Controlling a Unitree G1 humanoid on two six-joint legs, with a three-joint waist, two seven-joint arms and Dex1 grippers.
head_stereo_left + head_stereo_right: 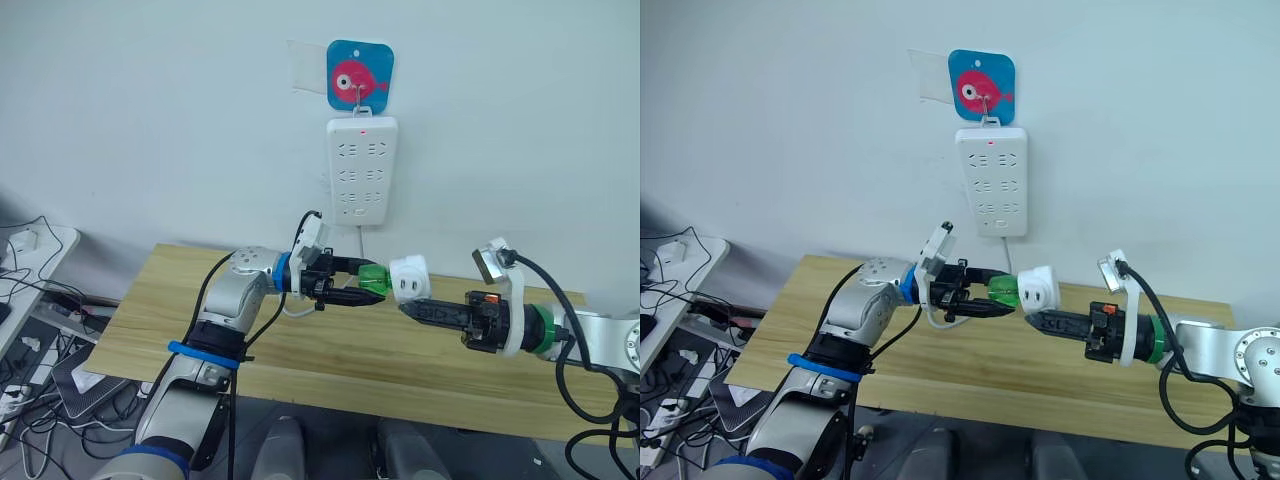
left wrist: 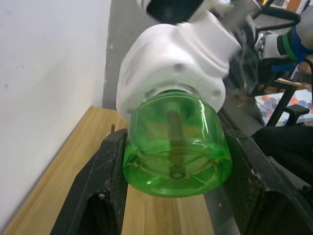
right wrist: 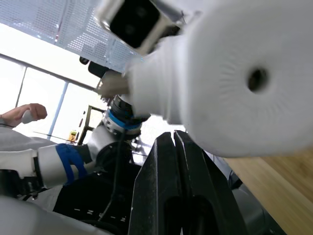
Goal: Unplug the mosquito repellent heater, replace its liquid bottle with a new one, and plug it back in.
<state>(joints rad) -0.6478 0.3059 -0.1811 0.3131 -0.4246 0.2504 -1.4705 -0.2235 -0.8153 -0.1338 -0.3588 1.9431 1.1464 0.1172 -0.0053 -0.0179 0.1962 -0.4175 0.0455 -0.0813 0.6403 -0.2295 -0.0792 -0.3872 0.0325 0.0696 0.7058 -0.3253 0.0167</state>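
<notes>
The mosquito repellent heater (image 1: 410,279), white and rounded with two slots in its face, hangs in the air above the wooden table (image 1: 170,320). A green transparent liquid bottle (image 2: 176,147) sits in its underside. My left gripper (image 1: 366,285) is shut on that bottle, one black finger (image 2: 110,166) on each side. My right gripper (image 1: 407,310) comes in from the right with its fingers (image 3: 168,161) pressed together, their tips right under the heater (image 3: 244,83). Nothing is between them.
A long white power strip (image 1: 362,170) hangs on the wall under a blue fish hook (image 1: 359,75), directly behind and above the heater. Cables and a side table (image 1: 30,250) lie at the far left. A person's hand (image 3: 29,113) appears in the right wrist view.
</notes>
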